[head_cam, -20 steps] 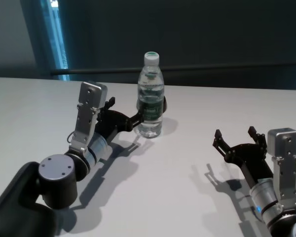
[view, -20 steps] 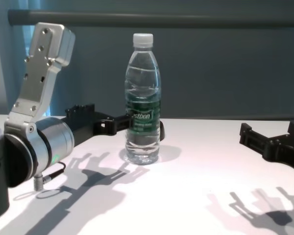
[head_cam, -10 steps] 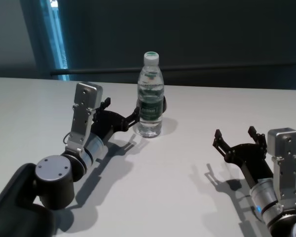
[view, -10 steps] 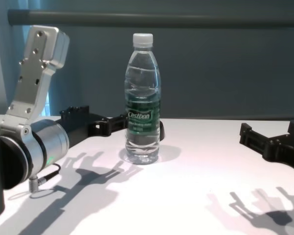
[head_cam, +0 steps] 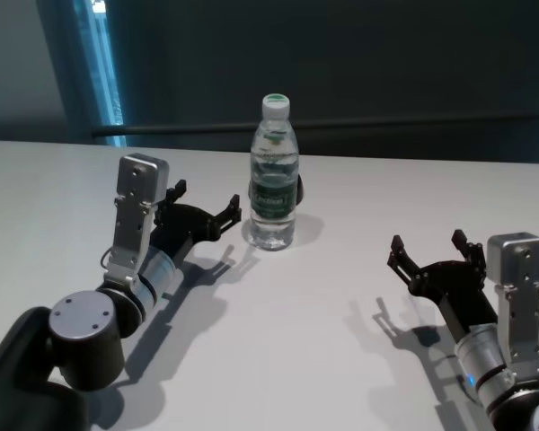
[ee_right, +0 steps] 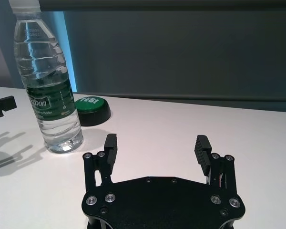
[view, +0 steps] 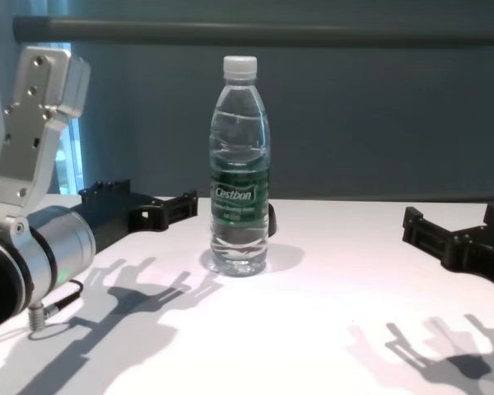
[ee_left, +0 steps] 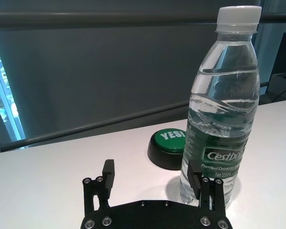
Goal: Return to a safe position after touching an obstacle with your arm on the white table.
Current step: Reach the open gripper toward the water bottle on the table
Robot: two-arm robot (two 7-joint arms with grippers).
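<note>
The obstacle, a clear water bottle (head_cam: 272, 184) with a white cap and a green label, stands upright on the white table (head_cam: 341, 305). It also shows in the chest view (view: 240, 177) and in both wrist views (ee_left: 223, 109) (ee_right: 50, 90). My left gripper (head_cam: 207, 202) is open and empty, just left of the bottle and apart from it; it also shows in the chest view (view: 148, 200) and in its own wrist view (ee_left: 152, 174). My right gripper (head_cam: 427, 244) is open and empty, low over the table at the right, far from the bottle.
A small dark round button with a green top (ee_left: 169, 143) sits on the table just behind the bottle; it also shows in the right wrist view (ee_right: 90, 109). A dark rail runs along the table's far edge (head_cam: 386, 121).
My left arm has drawn back to the left, and its gripper has come away from the bottle's side. The bottle stays upright in place. The right arm has not moved.
</note>
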